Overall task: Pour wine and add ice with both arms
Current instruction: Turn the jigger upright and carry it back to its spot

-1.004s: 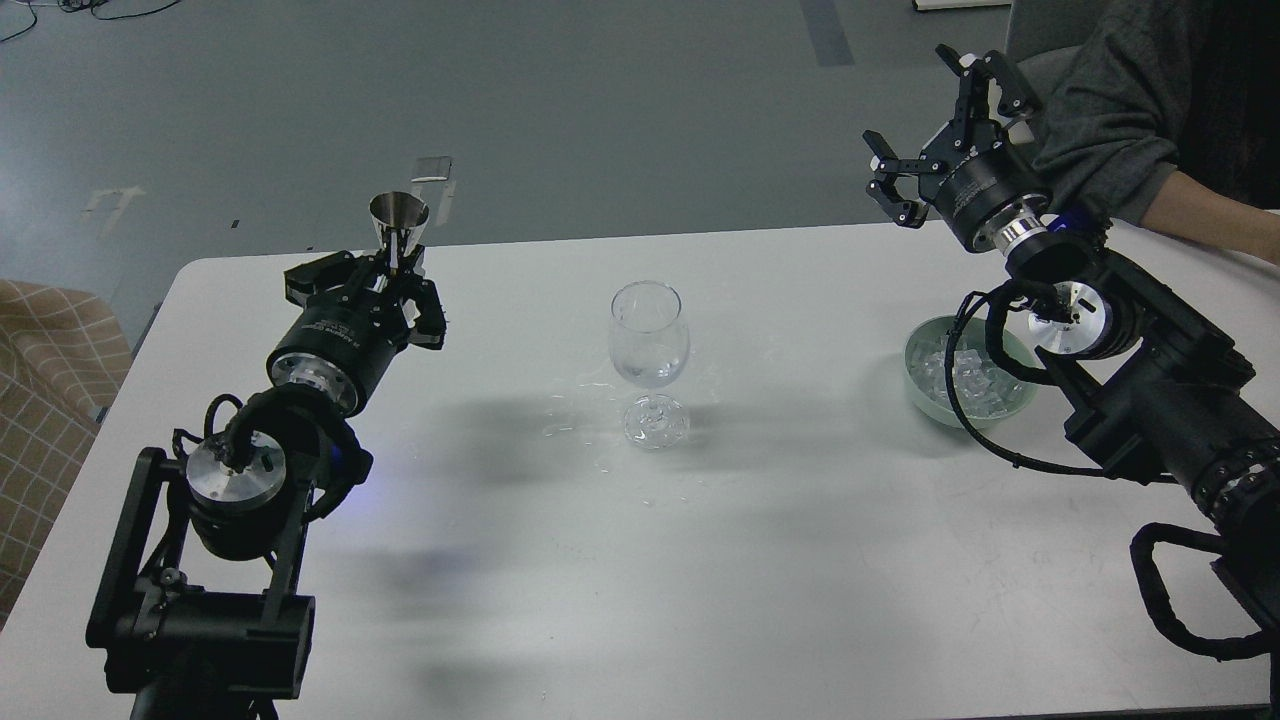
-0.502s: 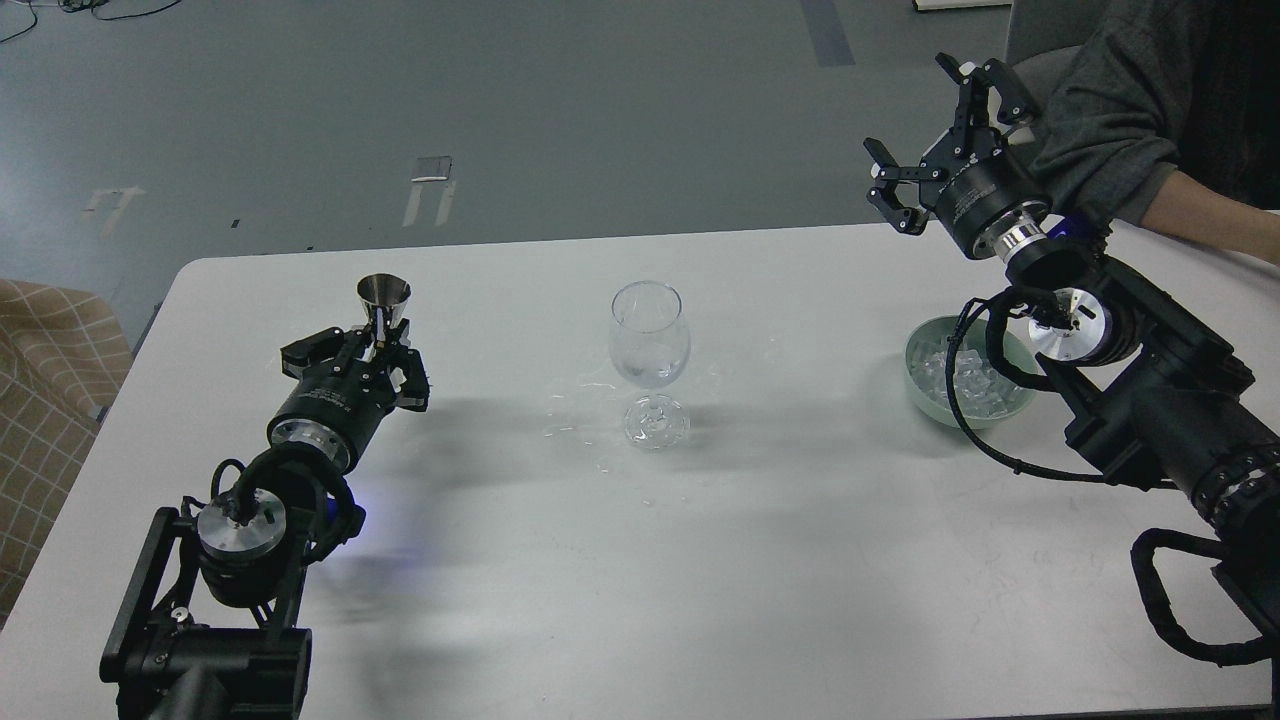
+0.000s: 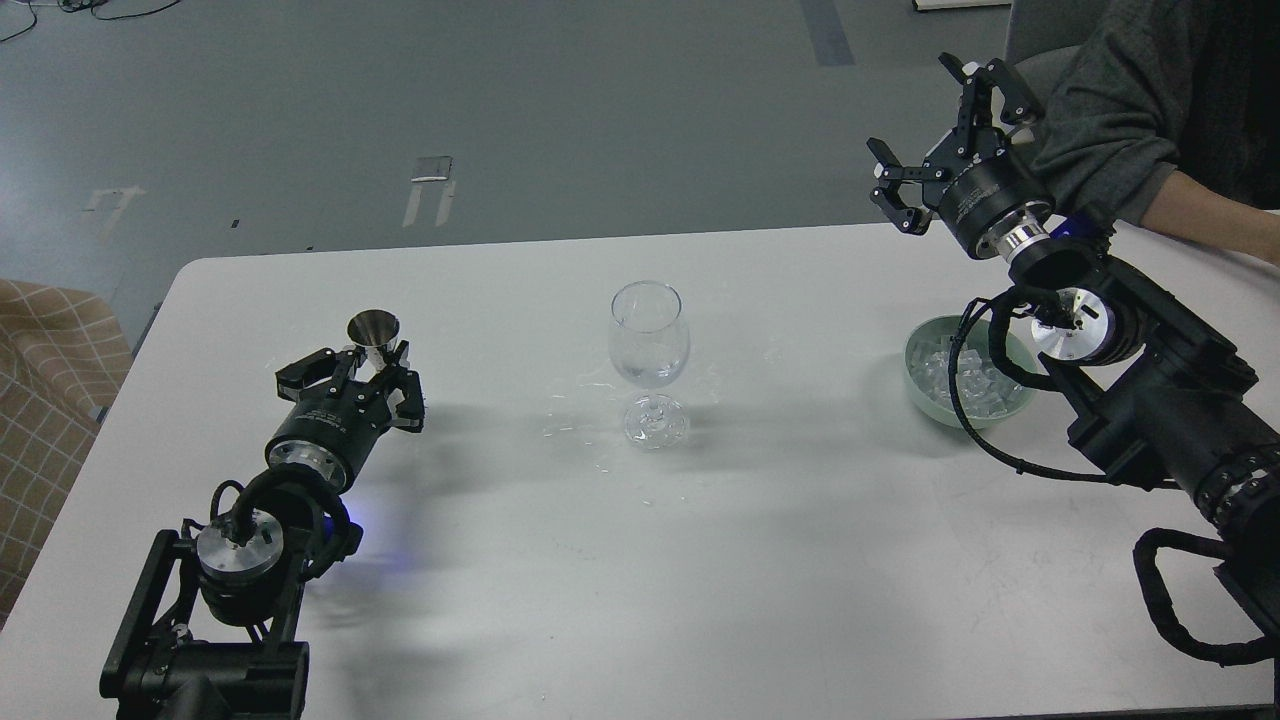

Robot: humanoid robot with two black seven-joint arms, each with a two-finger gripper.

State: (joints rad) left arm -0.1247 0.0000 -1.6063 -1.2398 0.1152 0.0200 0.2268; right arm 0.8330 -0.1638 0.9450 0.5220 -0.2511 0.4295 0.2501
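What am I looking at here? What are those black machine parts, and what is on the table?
This single picture is taken from the robot's own head, looking down at a white table. The two black jointed arms are its own. The left hand grips a small shiny metal measuring cup held upright. The right hand hangs open and empty in the air. Between them stands a clear stemmed wine glass. At right, a pale green bowl holds clear ice cubes. A person's grey-sleeved arm shows behind.

A white table [image 3: 700,560] fills the lower frame. A grey-sleeved human arm [image 3: 1130,120] rests at the upper right; a checked tan cushion [image 3: 40,390] sits at the left edge.
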